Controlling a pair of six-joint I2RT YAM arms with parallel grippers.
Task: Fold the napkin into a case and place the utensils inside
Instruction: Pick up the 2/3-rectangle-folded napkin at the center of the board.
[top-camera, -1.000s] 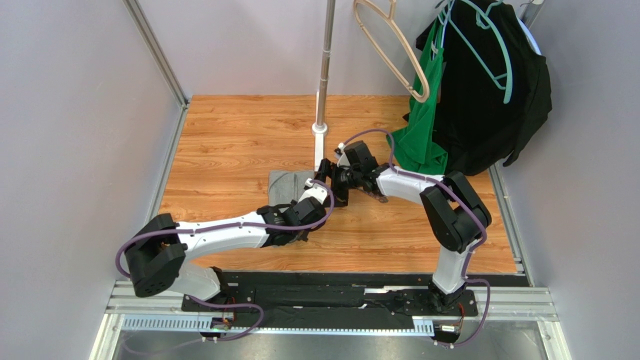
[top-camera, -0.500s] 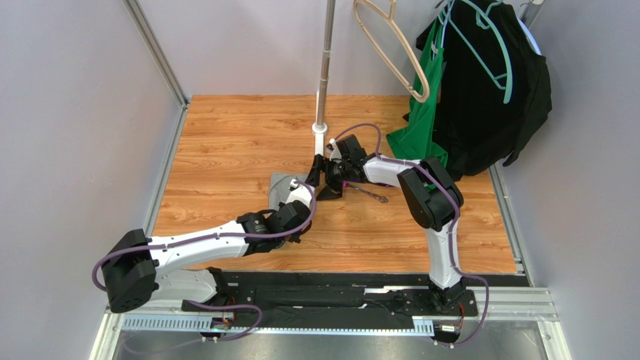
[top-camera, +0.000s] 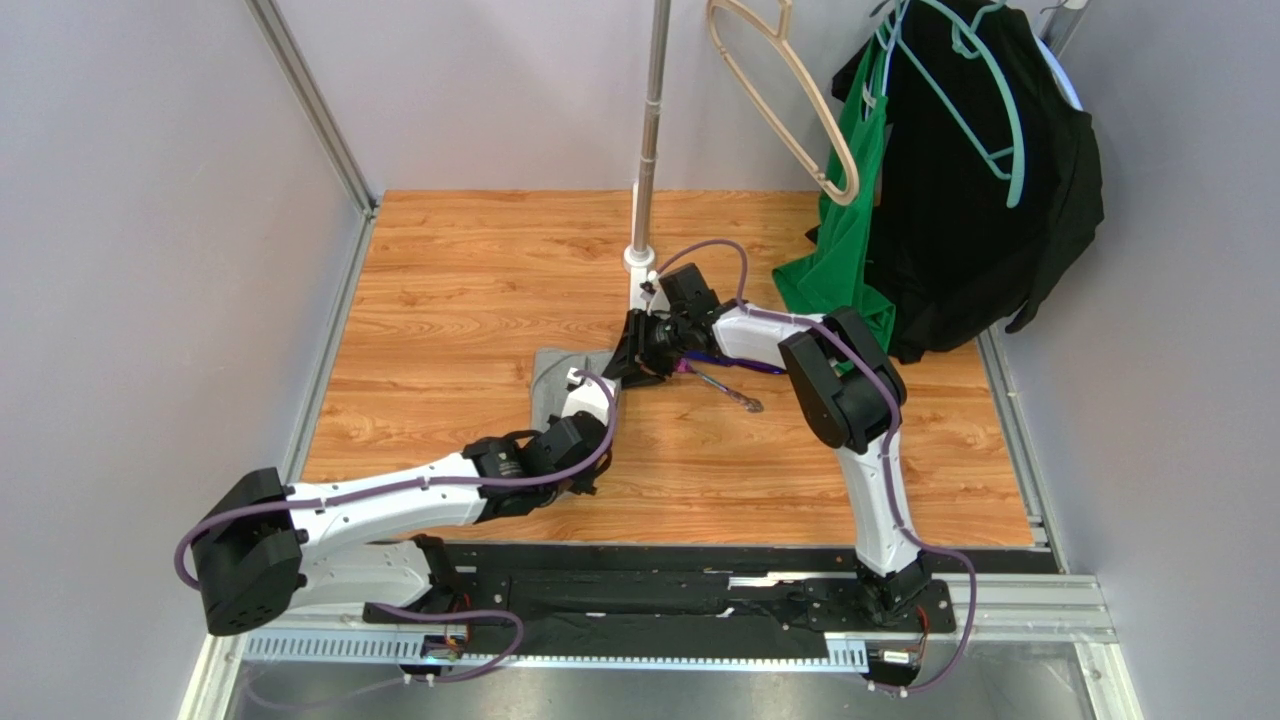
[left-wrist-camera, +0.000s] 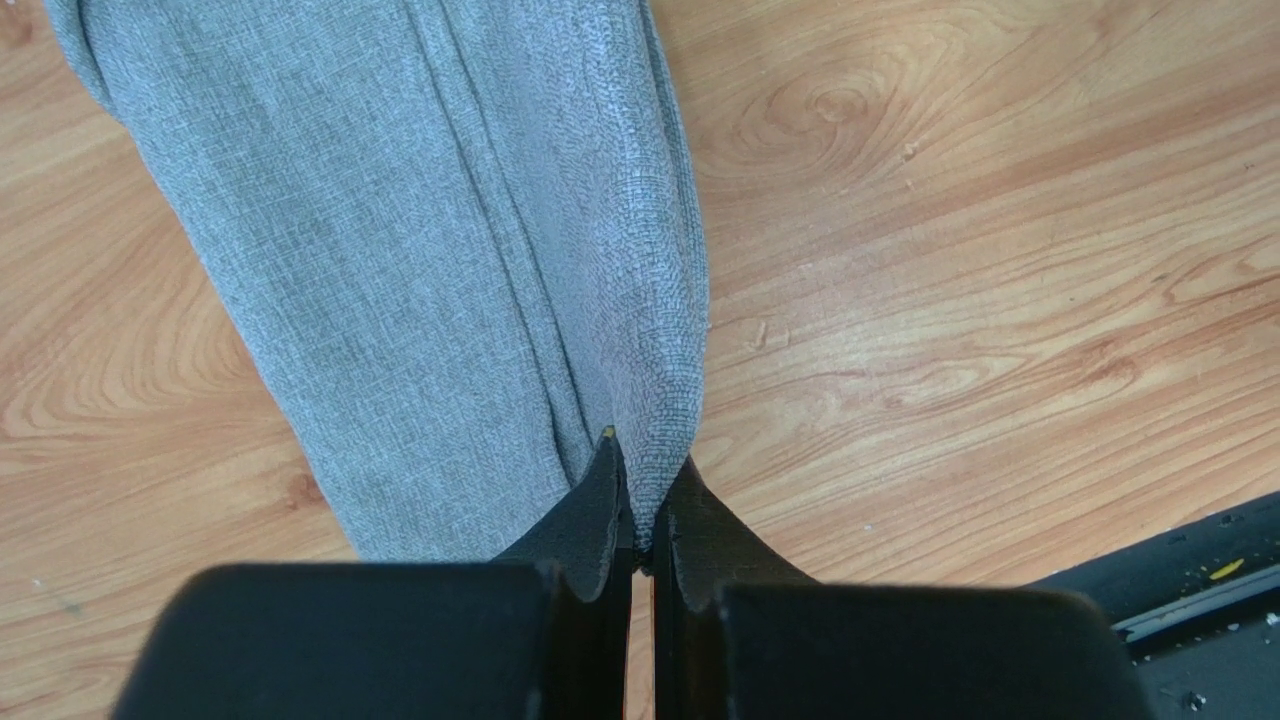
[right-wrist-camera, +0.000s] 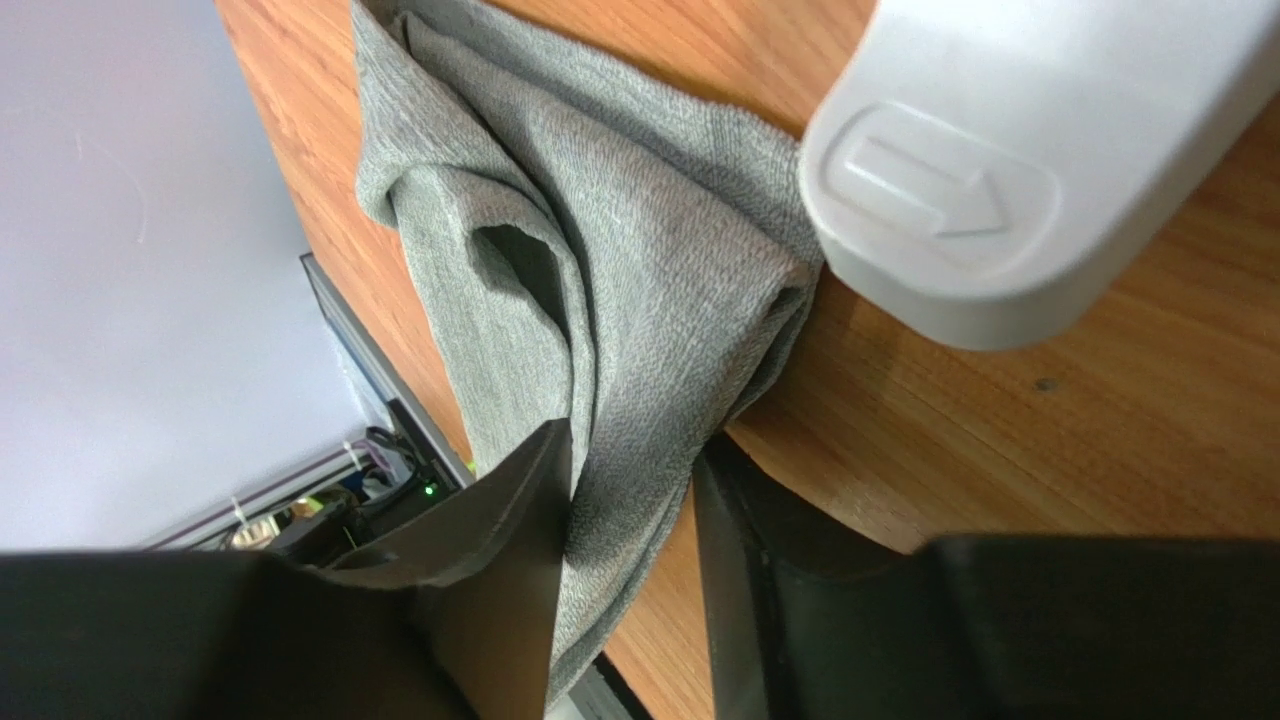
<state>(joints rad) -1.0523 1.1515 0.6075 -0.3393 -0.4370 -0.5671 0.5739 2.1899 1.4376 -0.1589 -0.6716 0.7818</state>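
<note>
The grey napkin (top-camera: 559, 371) lies as a long, layered strip on the wooden table, seen close up as the napkin (left-wrist-camera: 421, 225) in the left wrist view. My left gripper (left-wrist-camera: 646, 468) is shut on its near edge, pinching a thin fold; from above the left gripper (top-camera: 577, 408) sits at the strip's near end. My right gripper (right-wrist-camera: 631, 450) straddles a bunched fold of the napkin (right-wrist-camera: 601, 255) at the far end, jaws half closed with a sliver of wood showing beside one finger. The utensils, a silvery fork (top-camera: 730, 392) and a dark purple piece (top-camera: 703, 365), lie right of the right gripper (top-camera: 628, 365).
A metal pole (top-camera: 649, 120) rises from a white base (top-camera: 640, 258) just behind the napkin; that base (right-wrist-camera: 1022, 165) almost touches the cloth. A wooden hanger (top-camera: 796, 105), a green garment (top-camera: 842, 263) and a black garment (top-camera: 977, 165) hang at the back right.
My right gripper has come down to the napkin's far end and narrowed its jaws around a fold. My left gripper has shut on the near edge and drawn back slightly.
</note>
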